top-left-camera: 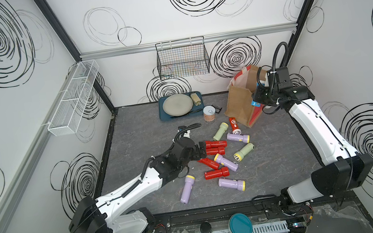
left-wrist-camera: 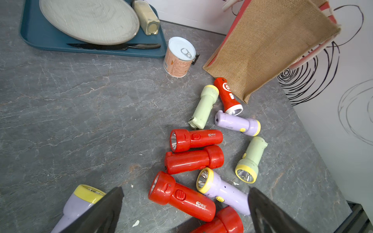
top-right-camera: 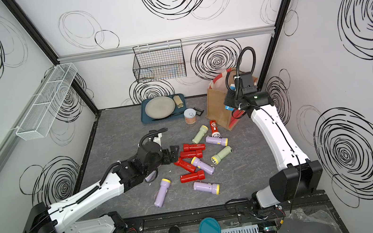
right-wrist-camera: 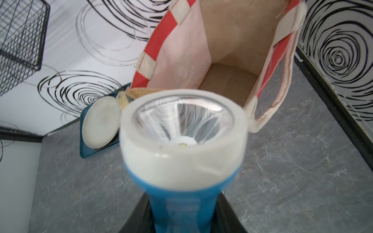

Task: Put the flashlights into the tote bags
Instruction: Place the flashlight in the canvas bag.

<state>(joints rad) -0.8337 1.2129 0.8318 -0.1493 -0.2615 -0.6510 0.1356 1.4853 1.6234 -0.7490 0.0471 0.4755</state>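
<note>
**One torch at the bag, the heap waiting**

My right pincer (right-wrist-camera: 181, 219) is closed narrow on the blue torch (right-wrist-camera: 181, 181), head leading. The bag (right-wrist-camera: 181, 60) stands open just ahead of it, but the torch is not yet inside. What I can see of the bag's floor is bare, so I judge the job barely begun.

My left pincer (top-left-camera: 200, 150) stands wide and holds nothing. The torches (top-left-camera: 215, 144) lie on the desk (top-left-camera: 133, 134) right in front of it and beneath it. I count twelve: red, lilac, pale green, and an orange-red torch (top-left-camera: 234, 125) farthest ahead, just beside the bag's foot. All of these are left to do.

The blue torch's head covers the near part of the bag's inside, and in both top views my right arm blocks its mouth. A lilac shape (top-right-camera: 149, 175) under my left wrist is the twelfth torch.
</note>
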